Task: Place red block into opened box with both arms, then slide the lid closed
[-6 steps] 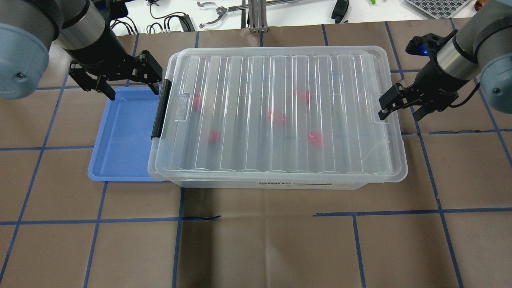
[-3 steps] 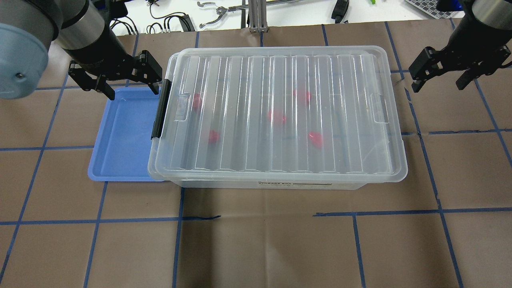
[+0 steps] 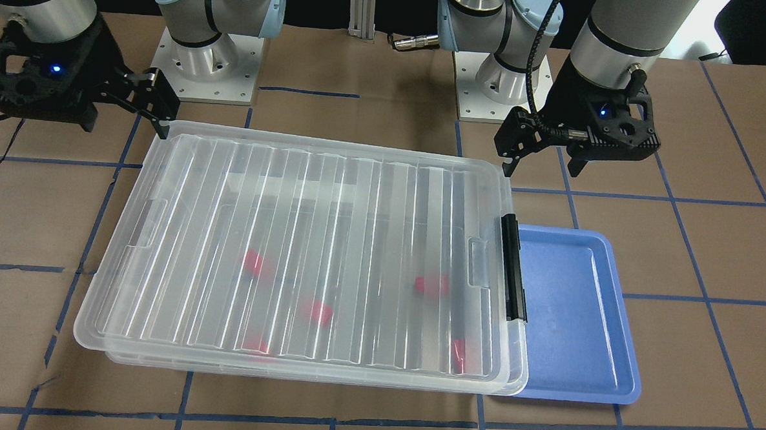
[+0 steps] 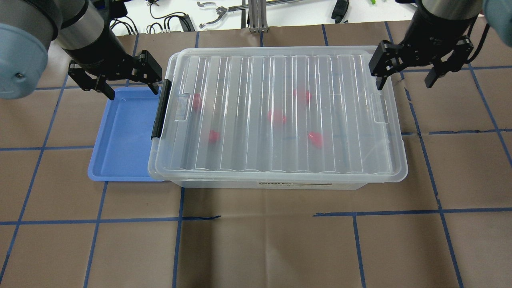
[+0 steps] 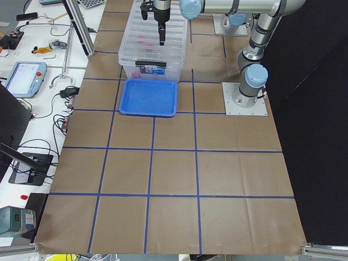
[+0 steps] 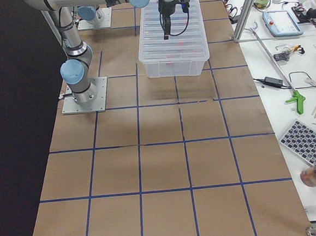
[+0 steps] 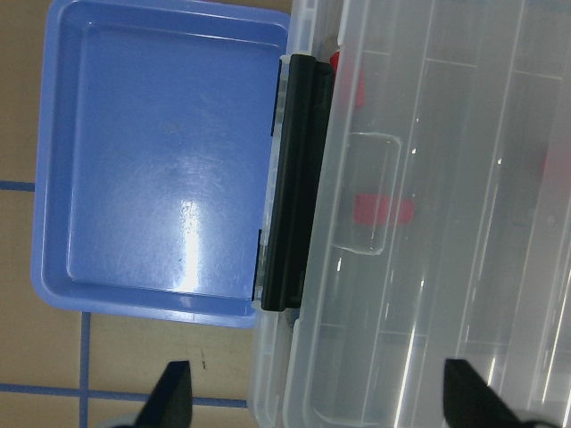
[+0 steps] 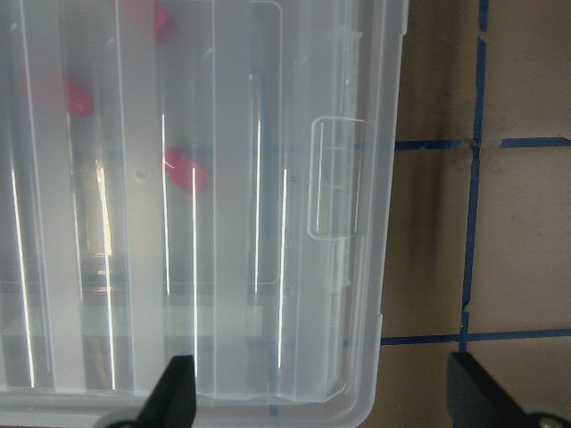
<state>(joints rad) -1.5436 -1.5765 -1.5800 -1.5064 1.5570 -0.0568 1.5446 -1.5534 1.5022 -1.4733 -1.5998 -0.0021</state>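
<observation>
Pose tips-down: left claw point(image 4: 132, 91) and right claw point(image 4: 404, 83) hang spread, empty, at the lid's point(image 4: 280, 120) far corners.

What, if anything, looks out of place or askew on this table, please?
The lid sits slightly skewed on the box: in the front-facing view the box rim peeks out beyond the lid's near corner by the black latch. Nothing looks spilled or damaged.

It was a robotics lab — a brown paper-covered surface point(image 6: 162, 167) gridded with blue tape point(image 6: 169, 190), a white side bench point(image 6: 266, 104) strewn with black cables point(image 6: 302, 76), and a checkered calibration board point(image 6: 307, 135).
</observation>
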